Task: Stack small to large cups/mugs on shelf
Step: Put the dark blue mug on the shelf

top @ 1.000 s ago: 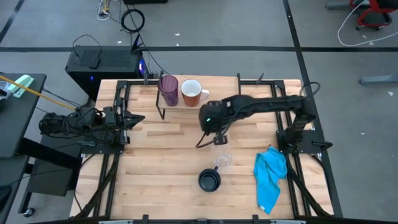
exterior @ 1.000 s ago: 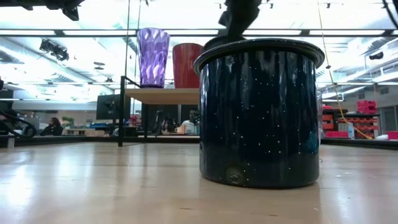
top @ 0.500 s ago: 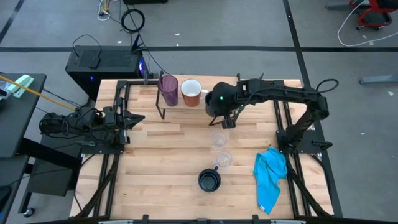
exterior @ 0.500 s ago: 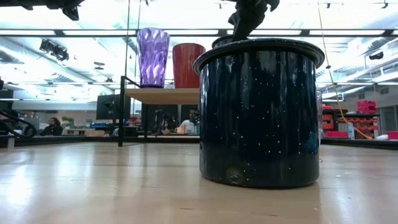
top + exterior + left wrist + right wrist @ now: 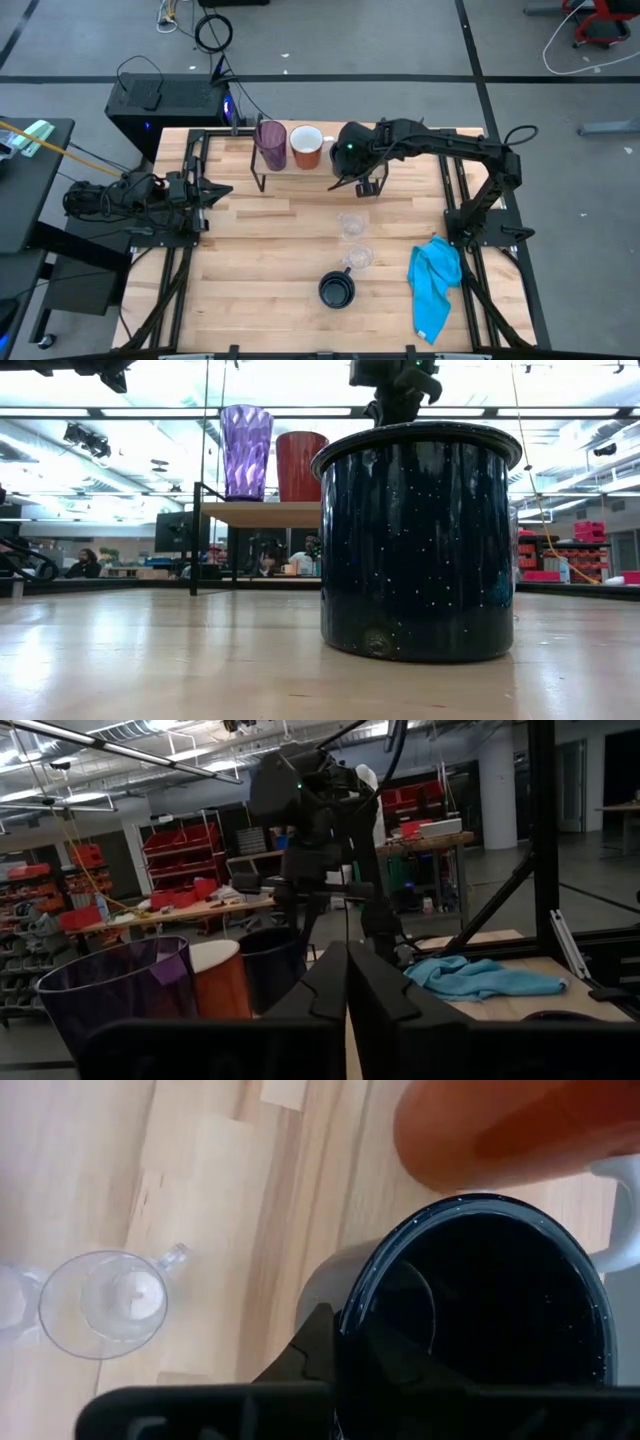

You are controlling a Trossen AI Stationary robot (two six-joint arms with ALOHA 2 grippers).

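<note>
- Shelf (image 5: 300,172): you have it along the far edge of the bench (image 5: 270,270), a low wooden riser on thin black legs.
- Purple tumbler (image 5: 271,145): upright on the shelf's left end; touching or just beside the next item, you cannot tell which.
- White-and-orange mug (image 5: 307,148): upright on the shelf, between the tumbler and the right arm's load; handle pointing right.
- Dark mug, first (image 5: 490,1300): clenched at its rim by the right gripper (image 5: 352,160); your right wrist view shows the jaws grasping the rim, mouth up, the mug just beside the white-and-orange mug, over the shelf's right part; whether it rests on the plank you cannot tell.
- Dark mug, second (image 5: 337,290): upright on the bench near its front edge; it fills the low view, speckled navy.
- Clear glasses: one (image 5: 351,225) mid-bench, the other (image 5: 358,258) just in front of it, near the second dark mug; both handled, both upright.
- Blue cloth (image 5: 436,283): crumpled at the bench's right side.
- Left gripper (image 5: 222,191): parked at the bench's left edge, well apart from every cup; jaws pressed together on nothing.
</note>
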